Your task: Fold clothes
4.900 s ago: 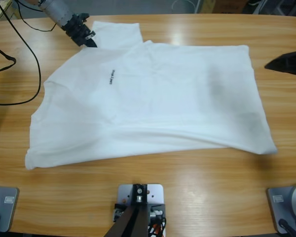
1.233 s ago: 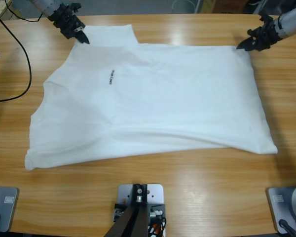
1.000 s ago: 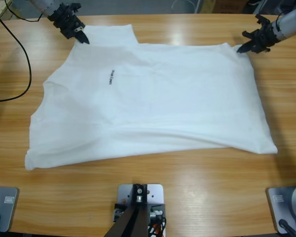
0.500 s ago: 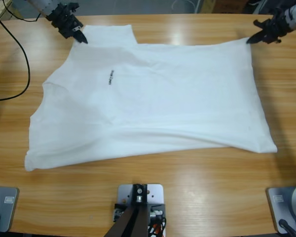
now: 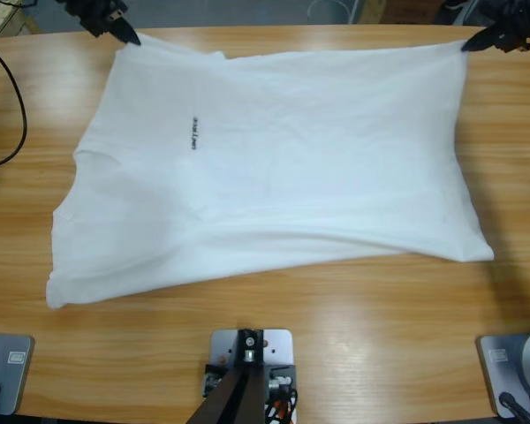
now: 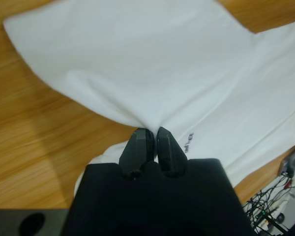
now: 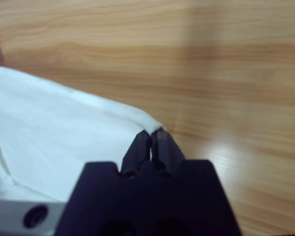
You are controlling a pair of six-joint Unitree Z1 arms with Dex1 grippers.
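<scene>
Pinching T-shirt point(image 5: 283, 159) far corners, left tool point(image 5: 131, 38) and right tool point(image 5: 470, 44) both clamped tight

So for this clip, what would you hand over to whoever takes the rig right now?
Left gripper: fingers shut on the T-shirt at its far left corner.
Right gripper: shut on the far right corner.
The T-shirt lies folded lengthwise on the table, chest mark facing up, far edge pulled taut between the two grippers, near edge lying on the wood.
Done: both far corners gripped.
Left: the remaining folds; the shirt is only folded lengthwise so far.
</scene>
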